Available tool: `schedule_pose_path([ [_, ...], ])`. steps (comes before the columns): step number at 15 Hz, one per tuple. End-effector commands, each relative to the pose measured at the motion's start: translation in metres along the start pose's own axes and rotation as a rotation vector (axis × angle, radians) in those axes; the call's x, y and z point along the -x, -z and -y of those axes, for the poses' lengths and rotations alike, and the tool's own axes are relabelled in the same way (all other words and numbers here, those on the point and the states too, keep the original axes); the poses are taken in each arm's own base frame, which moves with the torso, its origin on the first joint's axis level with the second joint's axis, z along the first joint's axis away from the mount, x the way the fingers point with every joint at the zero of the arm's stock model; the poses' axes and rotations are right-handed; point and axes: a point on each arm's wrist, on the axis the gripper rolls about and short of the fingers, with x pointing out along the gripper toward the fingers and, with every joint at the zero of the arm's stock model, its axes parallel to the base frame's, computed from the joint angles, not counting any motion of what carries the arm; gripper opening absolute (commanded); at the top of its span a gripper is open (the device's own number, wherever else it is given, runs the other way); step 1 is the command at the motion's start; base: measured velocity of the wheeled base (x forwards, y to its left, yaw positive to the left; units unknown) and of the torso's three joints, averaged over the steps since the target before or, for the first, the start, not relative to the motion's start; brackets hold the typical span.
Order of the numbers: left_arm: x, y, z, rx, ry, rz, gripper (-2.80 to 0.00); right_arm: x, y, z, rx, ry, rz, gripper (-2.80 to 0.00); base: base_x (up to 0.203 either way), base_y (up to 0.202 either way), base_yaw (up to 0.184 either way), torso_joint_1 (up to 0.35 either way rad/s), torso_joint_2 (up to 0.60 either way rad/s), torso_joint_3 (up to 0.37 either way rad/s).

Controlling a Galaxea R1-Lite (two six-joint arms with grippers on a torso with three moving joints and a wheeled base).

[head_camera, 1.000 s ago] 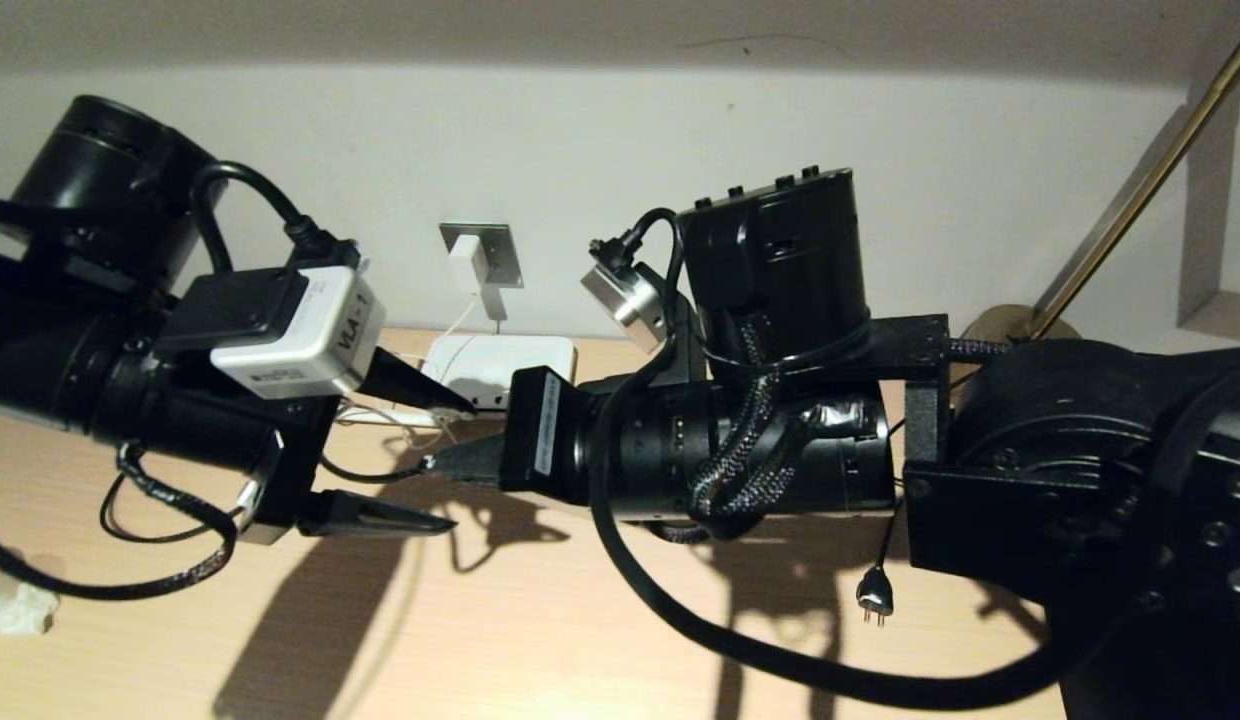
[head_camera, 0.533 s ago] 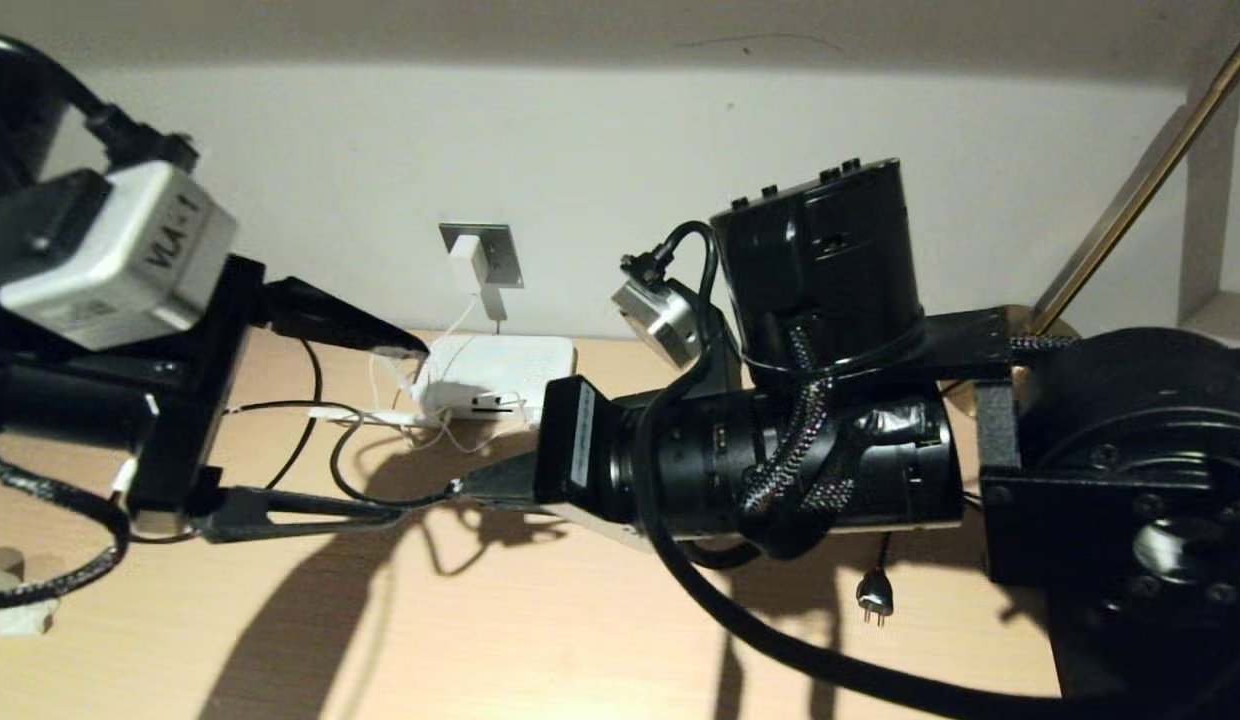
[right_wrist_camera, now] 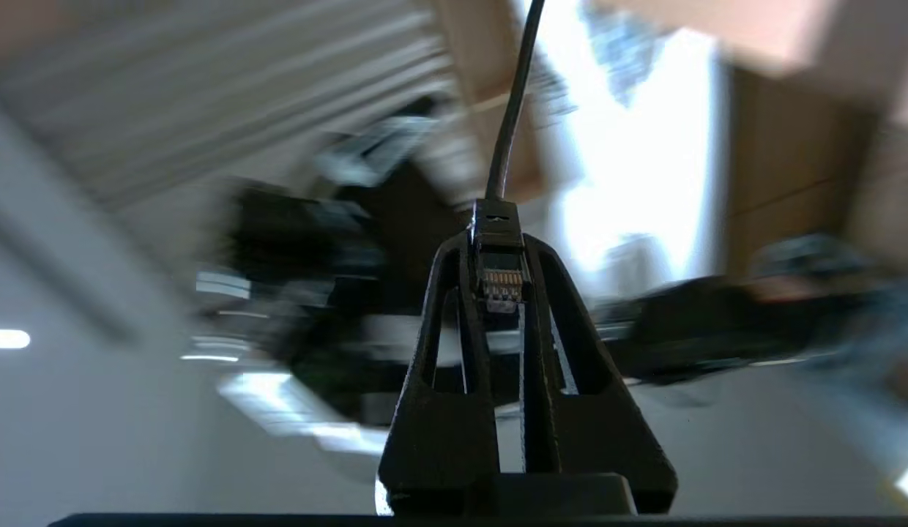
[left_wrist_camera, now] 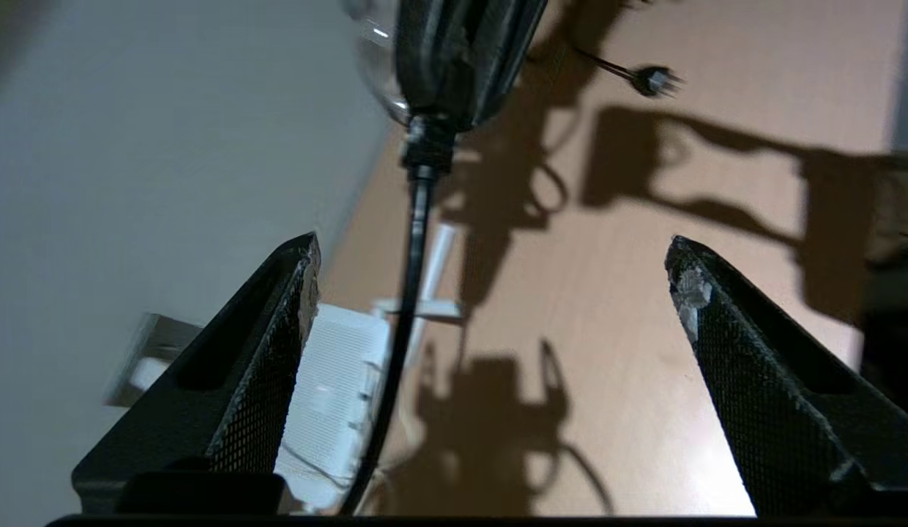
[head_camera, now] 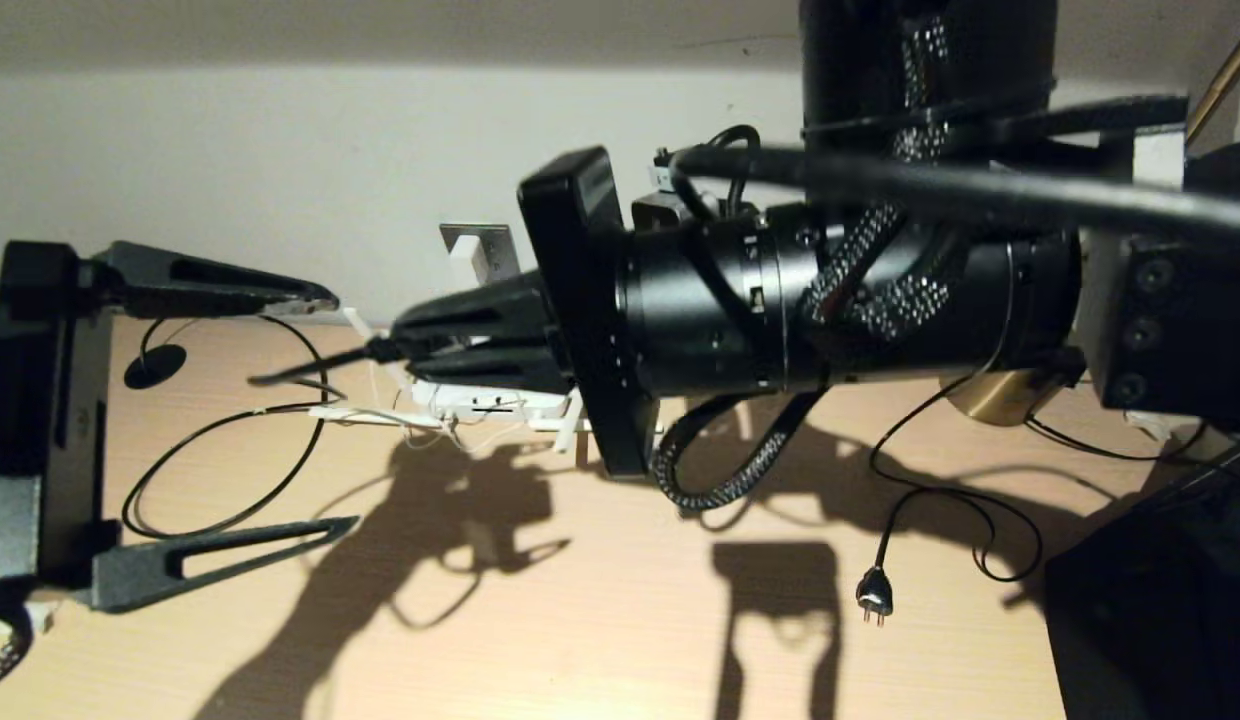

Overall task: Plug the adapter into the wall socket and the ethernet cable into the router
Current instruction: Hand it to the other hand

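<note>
The left gripper (head_camera: 325, 410) pulls back to the nine o'clock edge of the head view and spreads wide, while the right gripper (head_camera: 405, 335) swings up in front of the socket (head_camera: 490, 250). Its fingers are pressed together on the cable (head_camera: 230, 440), whose black loop trails toward eight o'clock across the desk (head_camera: 580, 620). The adapter (head_camera: 465, 252) sits plugged into the socket; the router (head_camera: 490, 400) lies just below it, partly hidden.

Left wrist view: fingers (left_wrist_camera: 271, 344) far apart, nothing between them but the cable (left_wrist_camera: 410, 278) running past; router (left_wrist_camera: 333, 410) by the wall.

Right wrist view: the right gripper (right_wrist_camera: 501, 282) pinches the connector, gold contacts showing, cable (right_wrist_camera: 516, 95) leaving toward twelve o'clock.
</note>
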Motion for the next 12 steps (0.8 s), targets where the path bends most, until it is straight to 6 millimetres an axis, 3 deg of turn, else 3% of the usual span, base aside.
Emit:
schedule_pose_path([
  [1, 0.003, -0.004, -0.002, -0.091, -0.118, 0.076, 0.0, -0.015, -0.006, -0.002, -0.085, -0.011, -0.015, -2.8, 0.0, 0.0, 0.0, 0.0, 0.0, 0.0],
  [5, 0.009, -0.014, -0.008, -0.157, -0.205, 0.133, 0.0, -0.03, -0.011, 0.007, -0.139, 0.02, -0.035, -2.8, 0.0, 0.0, 0.0, 0.0, 0.0, 0.0],
  [9, 0.005, -0.01, -0.003, -0.202, -0.246, 0.179, 0.0, -0.023, -0.009, -0.014, -0.28, -0.036, -0.101, -2.8, 0.0, 0.0, 0.0, 0.0, 0.0, 0.0],
  [12, 0.016, -0.019, 0.009, -0.192, -0.239, 0.239, 0.0, -0.021, -0.009, -0.015, -0.282, -0.035, -0.121, -2.8, 0.0, 0.0, 0.0, 0.0, 0.0, 0.0],
])
